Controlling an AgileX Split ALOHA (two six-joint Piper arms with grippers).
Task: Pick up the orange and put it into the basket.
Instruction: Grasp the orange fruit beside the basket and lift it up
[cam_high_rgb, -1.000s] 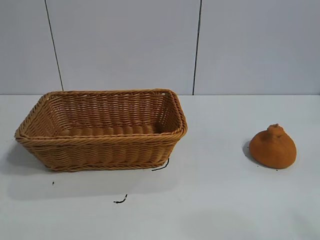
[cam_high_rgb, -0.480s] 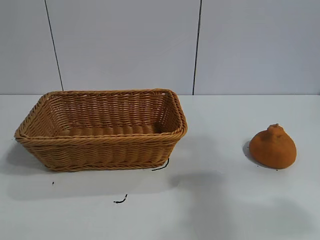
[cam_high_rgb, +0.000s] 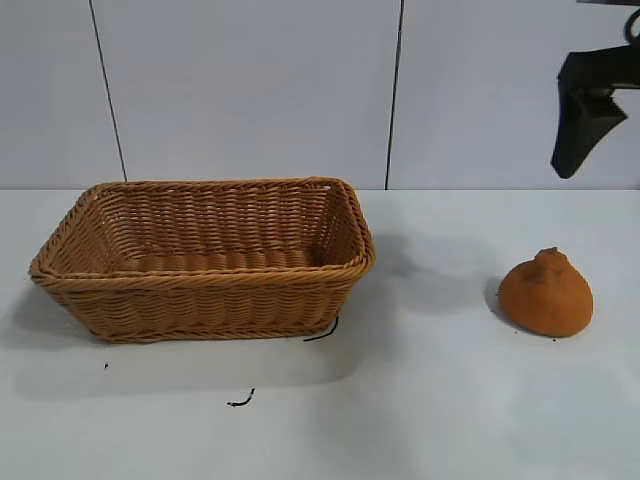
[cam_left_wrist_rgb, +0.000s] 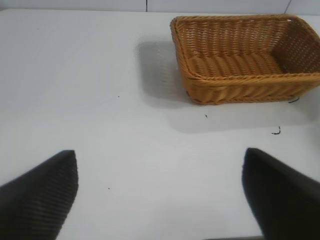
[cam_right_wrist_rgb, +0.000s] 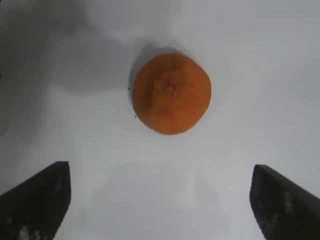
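Note:
The orange (cam_high_rgb: 546, 295) is a dull-orange dome with a small knob on top, resting on the white table at the right. It also shows in the right wrist view (cam_right_wrist_rgb: 171, 93). The tan wicker basket (cam_high_rgb: 200, 282) stands at the left and is empty; the left wrist view shows it too (cam_left_wrist_rgb: 250, 91). My right gripper (cam_right_wrist_rgb: 160, 200) is open and empty, high above the orange, which lies ahead of its fingers. One black finger (cam_high_rgb: 578, 125) shows at the exterior view's top right. My left gripper (cam_left_wrist_rgb: 160, 192) is open and empty over bare table, away from the basket.
Small black marks lie on the table in front of the basket (cam_high_rgb: 240, 401) and at its front right corner (cam_high_rgb: 322, 333). A pale panelled wall (cam_high_rgb: 250, 90) rises behind the table. Bare table lies between basket and orange.
My right gripper has come into the exterior view at the top right. Its shadow has moved across the table towards the space between basket and orange. Basket and orange have not moved.

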